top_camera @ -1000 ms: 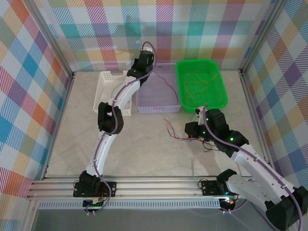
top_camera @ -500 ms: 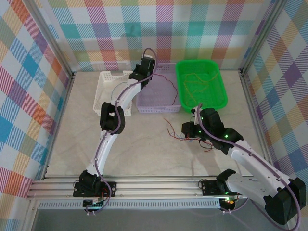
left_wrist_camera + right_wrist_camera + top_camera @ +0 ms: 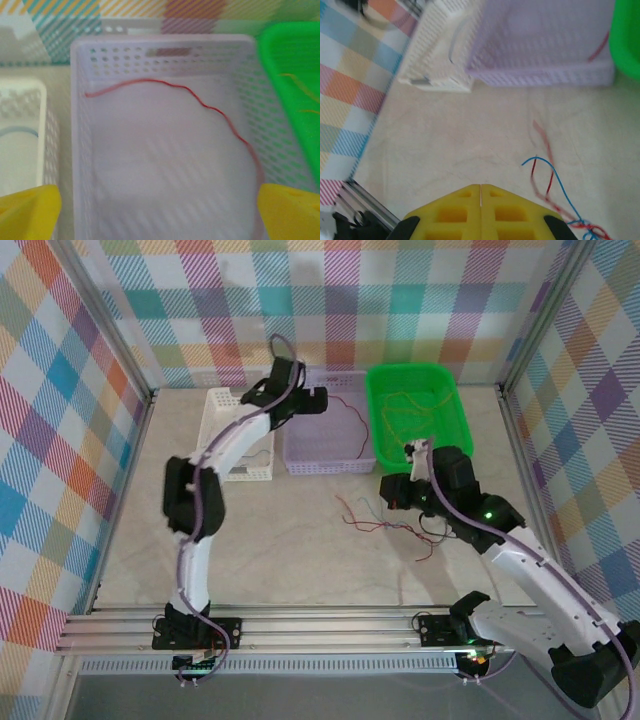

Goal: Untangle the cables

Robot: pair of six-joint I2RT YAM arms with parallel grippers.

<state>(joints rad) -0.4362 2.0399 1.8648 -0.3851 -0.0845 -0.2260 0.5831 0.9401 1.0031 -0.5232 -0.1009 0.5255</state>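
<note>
Pastel plaid walls (image 3: 80, 390) enclose a beige marbled table (image 3: 290, 550).

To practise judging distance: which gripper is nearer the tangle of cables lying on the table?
Right. The right gripper, shut, is well above the tangle, on its far side. The left gripper, open, is above the purple basket, well away from the tangle.

I see the whole table (image 3: 290, 550) from above, the lilac basket (image 3: 215, 55) close below my left wrist, and its front wall low from my right
</note>
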